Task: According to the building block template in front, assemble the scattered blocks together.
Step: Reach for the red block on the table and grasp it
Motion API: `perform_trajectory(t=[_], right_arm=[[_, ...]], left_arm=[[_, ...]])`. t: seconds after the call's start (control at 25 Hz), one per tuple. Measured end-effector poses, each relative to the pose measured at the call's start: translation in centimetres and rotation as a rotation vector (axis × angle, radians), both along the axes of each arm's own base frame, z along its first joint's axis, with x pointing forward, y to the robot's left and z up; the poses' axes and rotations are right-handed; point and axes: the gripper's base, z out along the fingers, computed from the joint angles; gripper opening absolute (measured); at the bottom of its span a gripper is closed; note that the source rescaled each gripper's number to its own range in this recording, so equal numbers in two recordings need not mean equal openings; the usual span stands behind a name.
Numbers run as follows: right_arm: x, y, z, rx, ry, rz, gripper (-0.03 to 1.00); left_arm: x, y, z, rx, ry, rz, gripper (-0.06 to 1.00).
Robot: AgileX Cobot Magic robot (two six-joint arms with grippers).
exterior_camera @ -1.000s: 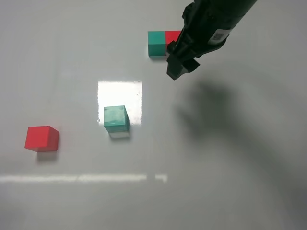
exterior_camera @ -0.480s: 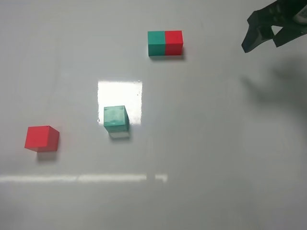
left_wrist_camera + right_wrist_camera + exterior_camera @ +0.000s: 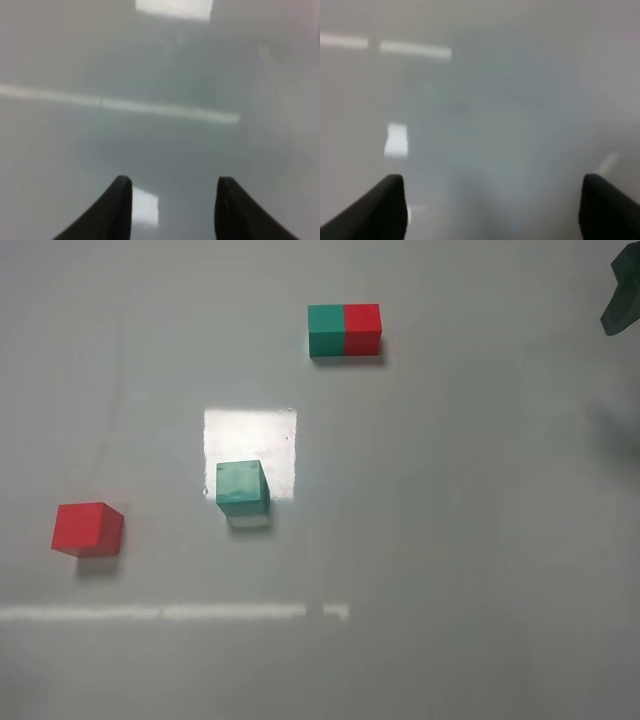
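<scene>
Withdrawn from green-red template bar: left pincer, parted; right pincer spread wide; red cube, teal cube loose.

No text, label, brand, number or sign can be read. The visible faces of the building block template, the red cube and the teal-green cube are plain. The tabletop carries only glare.
</scene>
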Motion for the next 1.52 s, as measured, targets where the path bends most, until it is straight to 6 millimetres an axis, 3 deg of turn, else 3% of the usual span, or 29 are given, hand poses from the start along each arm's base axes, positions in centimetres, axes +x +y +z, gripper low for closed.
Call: perform_trajectory(t=[0.24, 0.64, 0.96, 1.24, 1.4, 1.52], right_arm=[[-4.9, -2.1, -1.7, -0.017, 0.046, -0.081, 0.73], [-16.0, -1.6, -5.0, 0.015, -0.038, -0.127, 0.73], [-24.3, -0.9, -10.2, 0.069, -0.167, -0.132, 0.73], [-28.7, -0.3, -17.1, 0.095, -0.254, -0.104, 0.73], [-30.0, -0.1, -19.5, 0.115, -0.305, -0.088, 0.73], [-30.1, 0.2, -20.1, 0.13, -0.298, -0.06, 0.73]], left_arm=[[0.0, 0.0, 0.0, 0.0, 0.0, 0.0, 0.02], [0.0, 0.0, 0.0, 0.0, 0.0, 0.0, 0.02], [0.0, 0.0, 0.0, 0.0, 0.0, 0.0, 0.02], [0.0, 0.0, 0.0, 0.0, 0.0, 0.0, 0.02], [0.0, 0.0, 0.0, 0.0, 0.0, 0.0, 0.02], [0.0, 0.0, 0.0, 0.0, 0.0, 0.0, 0.02]])
